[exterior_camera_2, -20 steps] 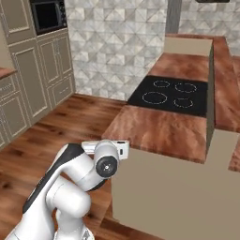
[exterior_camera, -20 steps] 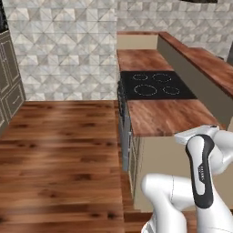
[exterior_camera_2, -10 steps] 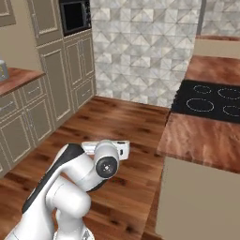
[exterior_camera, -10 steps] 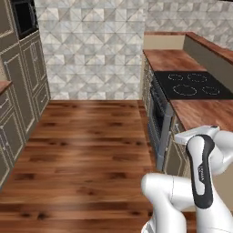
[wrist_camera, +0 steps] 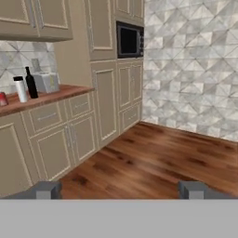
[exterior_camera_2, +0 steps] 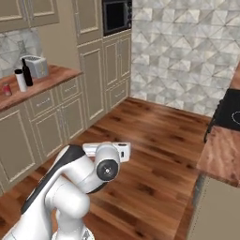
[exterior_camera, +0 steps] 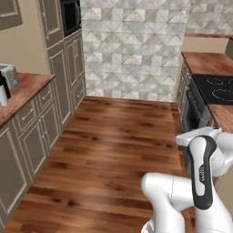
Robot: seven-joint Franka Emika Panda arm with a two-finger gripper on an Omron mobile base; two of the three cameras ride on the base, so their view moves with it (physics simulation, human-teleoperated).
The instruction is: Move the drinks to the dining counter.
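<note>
Approach step in hand; no drink is lifted yet. The two-finger gripper [wrist_camera: 119, 189] is spread wide and empty, facing the far-left wooden counter over beige cabinets [wrist_camera: 60, 94]. There stand the tall pale-grey cylinder with black cap [wrist_camera: 20, 89], the slim black bottle [wrist_camera: 31, 83] just beside it, and the short red can [wrist_camera: 3, 99] nearer, by a grey toaster [wrist_camera: 45, 82]. The next move, in my judgement, calls for the base to close on that counter.

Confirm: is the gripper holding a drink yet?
No. In the hand view the gripper is open and empty; the black bottle stands on the counter.
</note>
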